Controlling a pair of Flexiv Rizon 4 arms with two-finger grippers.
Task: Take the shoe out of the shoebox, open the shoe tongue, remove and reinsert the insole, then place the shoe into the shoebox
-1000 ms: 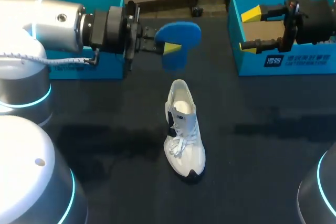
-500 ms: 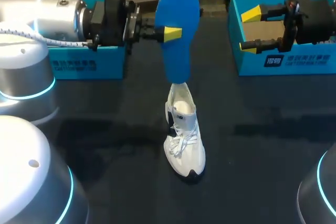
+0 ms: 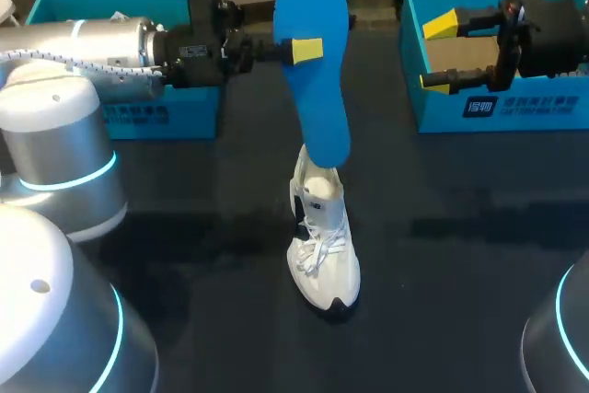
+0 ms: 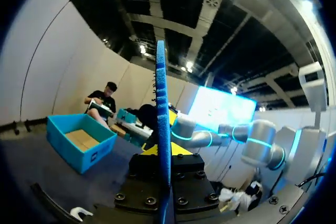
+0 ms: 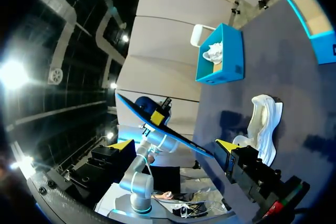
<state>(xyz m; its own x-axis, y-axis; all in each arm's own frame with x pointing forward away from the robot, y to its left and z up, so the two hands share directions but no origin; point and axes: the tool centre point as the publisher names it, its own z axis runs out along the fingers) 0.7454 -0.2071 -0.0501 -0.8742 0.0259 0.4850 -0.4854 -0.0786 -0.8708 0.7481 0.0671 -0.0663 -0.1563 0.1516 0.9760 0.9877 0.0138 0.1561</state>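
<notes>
The white lace-up shoe [image 3: 322, 232] stands on the dark table, toe toward me, and shows beyond my right gripper too, as the shoe [image 5: 262, 124]. My left gripper [image 3: 302, 49] is shut on the blue insole [image 3: 317, 62], which hangs upright with its lower end well above the shoe. In the left wrist view the insole [image 4: 162, 129] is edge-on between the fingers. My right gripper [image 3: 440, 52] stands open with nothing in it over the right shoebox [image 3: 502, 103]. From the right wrist the insole [image 5: 157, 125] lies ahead of that gripper [image 5: 173, 148].
The left blue shoebox [image 3: 138, 117] stands at the back left under my left arm; it shows as the left shoebox [image 5: 220, 56] with a white shoe inside. The right shoebox [image 4: 79, 142] holds a brown liner. Dark table surface surrounds the shoe.
My left gripper has turned the insole from nearly end-on to broad face toward my head camera, with its lower end still well above the shoe. The right arm and the shoe have not moved.
</notes>
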